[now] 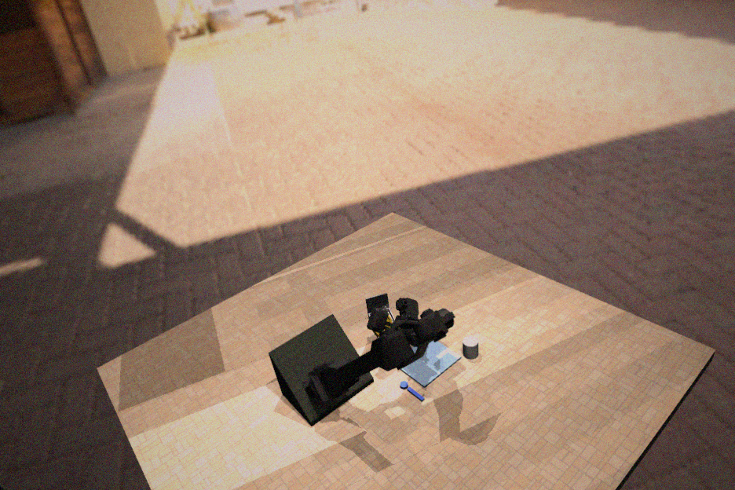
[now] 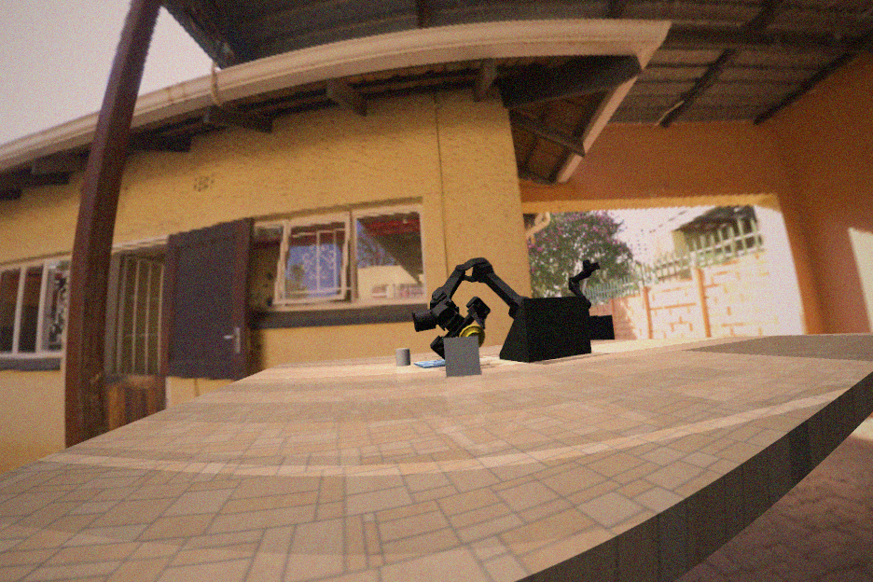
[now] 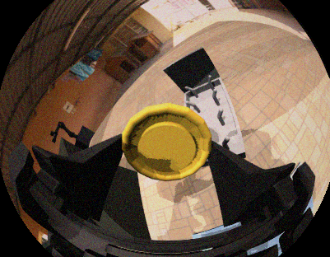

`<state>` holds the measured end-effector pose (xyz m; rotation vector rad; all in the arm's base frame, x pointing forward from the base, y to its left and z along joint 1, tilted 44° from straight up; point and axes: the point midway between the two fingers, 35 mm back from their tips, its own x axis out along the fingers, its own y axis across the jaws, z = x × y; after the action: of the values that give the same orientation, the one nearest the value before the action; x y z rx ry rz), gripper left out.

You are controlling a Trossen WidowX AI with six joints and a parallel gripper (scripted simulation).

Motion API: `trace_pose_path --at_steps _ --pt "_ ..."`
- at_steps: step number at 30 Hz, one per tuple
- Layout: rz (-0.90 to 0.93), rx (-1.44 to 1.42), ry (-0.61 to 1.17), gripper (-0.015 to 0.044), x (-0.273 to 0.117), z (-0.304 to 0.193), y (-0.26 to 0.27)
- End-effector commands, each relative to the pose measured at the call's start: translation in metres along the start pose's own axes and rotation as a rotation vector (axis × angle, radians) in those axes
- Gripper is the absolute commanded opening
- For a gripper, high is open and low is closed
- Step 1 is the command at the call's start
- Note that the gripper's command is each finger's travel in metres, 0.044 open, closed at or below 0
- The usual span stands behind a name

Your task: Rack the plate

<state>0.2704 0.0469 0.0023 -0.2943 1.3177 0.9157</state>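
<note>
The yellow round plate [image 1: 387, 333] [image 2: 473, 329] [image 3: 166, 144] is held by its edges between my fingers and is tilted steeply. My gripper [image 3: 166, 142] is shut on it, one black finger at each side. The dish rack [image 1: 377, 301] [image 2: 462, 357] [image 3: 204, 112] has a white base, short grey posts and a dark end panel. In the wrist view it lies beyond the plate, which hides part of it. In the exterior view the plate shows low behind the end panel. Whether the plate touches the rack or lines up with a slot is hidden.
A light blue mat [image 1: 432, 369] [image 2: 425, 364] lies under and beside the arm. A grey cylinder [image 1: 470, 348] [image 2: 402, 356] stands past its far corner. A blue spoon-shaped thing [image 1: 415, 393] lies near the mat. The arm's large black base block [image 1: 308, 346] [image 2: 554, 330] stands beside them.
</note>
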Motion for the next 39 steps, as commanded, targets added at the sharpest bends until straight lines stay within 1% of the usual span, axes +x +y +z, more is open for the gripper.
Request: trace_pose_path --at_steps 1,14,27,39 --pt "0.006 -0.086 -0.077 0.0000 -0.002 -0.002 -0.001" --pt "-0.060 -0.385 -0.319 0.0000 -0.012 -0.008 -0.009" --pt "-0.229 -0.689 -0.520 0.0000 -0.028 -0.017 -0.013" --pt "-0.253 -0.723 -0.539 0.0000 -0.030 -0.019 -0.014"
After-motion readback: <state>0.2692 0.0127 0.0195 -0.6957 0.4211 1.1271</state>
